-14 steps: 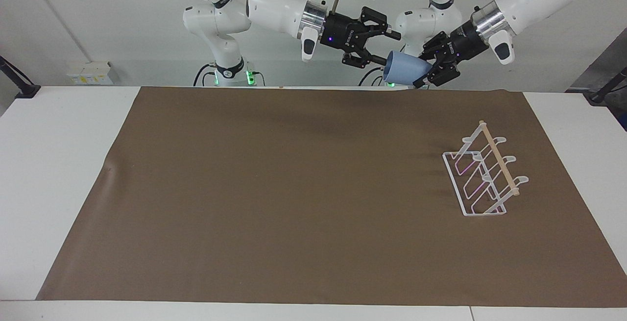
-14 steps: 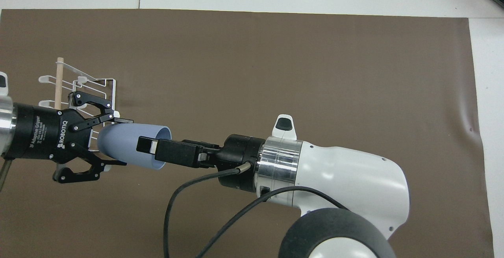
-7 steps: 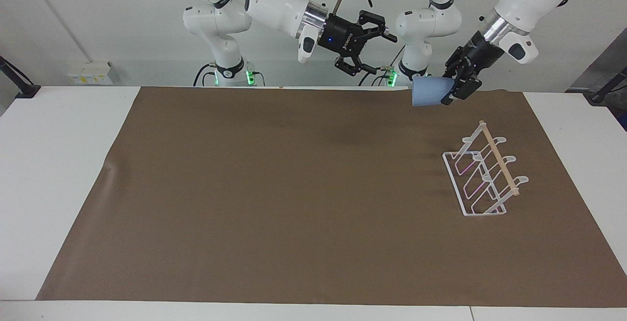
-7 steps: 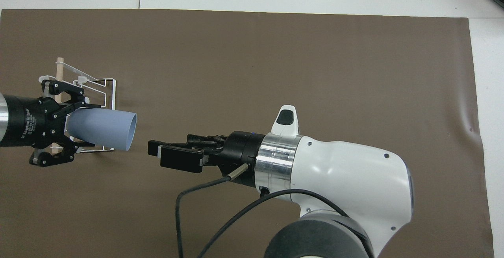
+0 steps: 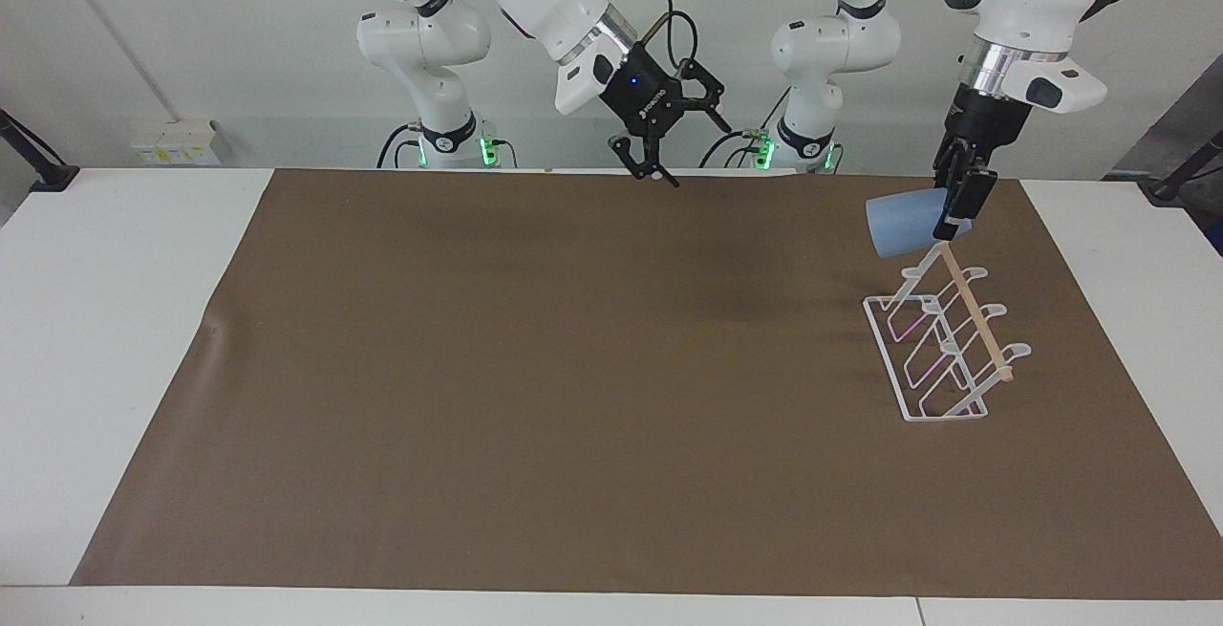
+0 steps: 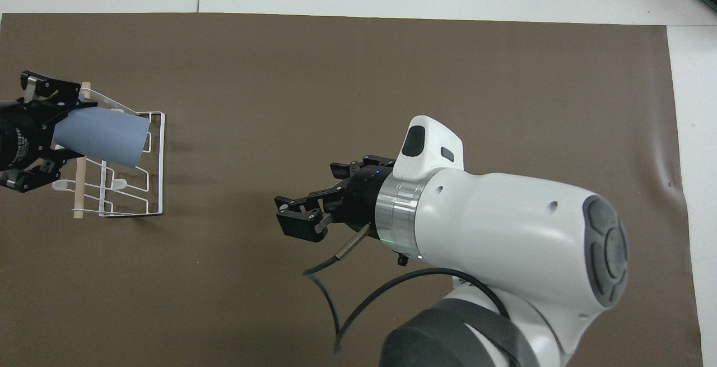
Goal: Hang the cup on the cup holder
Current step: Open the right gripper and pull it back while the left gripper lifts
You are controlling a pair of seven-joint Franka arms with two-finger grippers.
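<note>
The light-blue cup (image 5: 901,225) (image 6: 102,137) lies on its side in the air, its mouth facing the right arm's end of the table. My left gripper (image 5: 956,213) (image 6: 56,131) is shut on the cup's base end. The cup hangs high above the cup holder (image 5: 941,351) (image 6: 161,159). The white wire holder stands on the mat toward the left arm's end. My right gripper (image 5: 690,146) (image 6: 316,196) is open and empty, raised over the middle of the mat.
A brown mat (image 5: 573,397) (image 6: 392,87) covers most of the white table (image 5: 124,320). A black cable (image 6: 336,300) hangs from the right arm's wrist. The holder's prongs (image 5: 994,309) point toward the left arm's end.
The left gripper has carried the cup away from the right gripper and across to high above the holder. The right gripper finished opening, drew back and tilted downward.
</note>
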